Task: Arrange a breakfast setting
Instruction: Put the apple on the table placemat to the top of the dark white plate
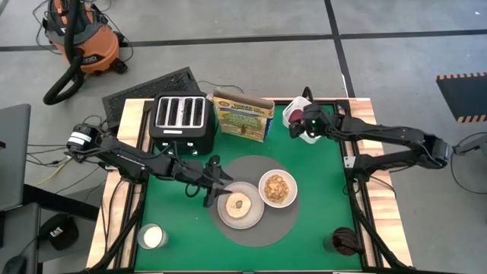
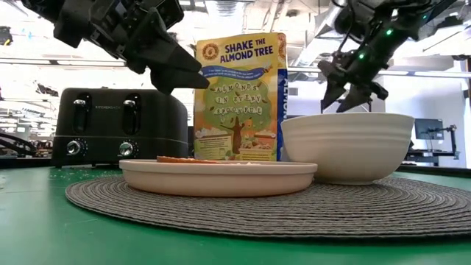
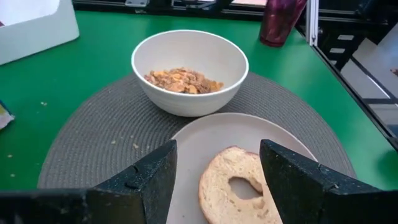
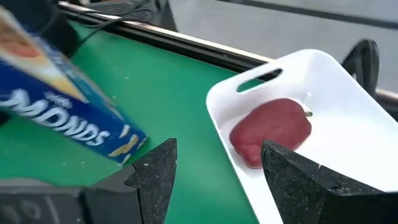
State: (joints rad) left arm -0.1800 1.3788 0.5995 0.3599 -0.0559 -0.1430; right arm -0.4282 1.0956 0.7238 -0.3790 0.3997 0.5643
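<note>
Near the counter's far right corner the right end effector (image 4: pixel 214 177) hangs spread over the dark-red fruit (image 4: pixel 272 129) in its white container (image 4: pixel 348 124); it looks smooth, light and bruisable, best pinched gently across its widest part.

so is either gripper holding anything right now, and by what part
Nothing is held. The left gripper hangs open above the bagel on the plate; the right gripper is open over the red fruit.
</note>
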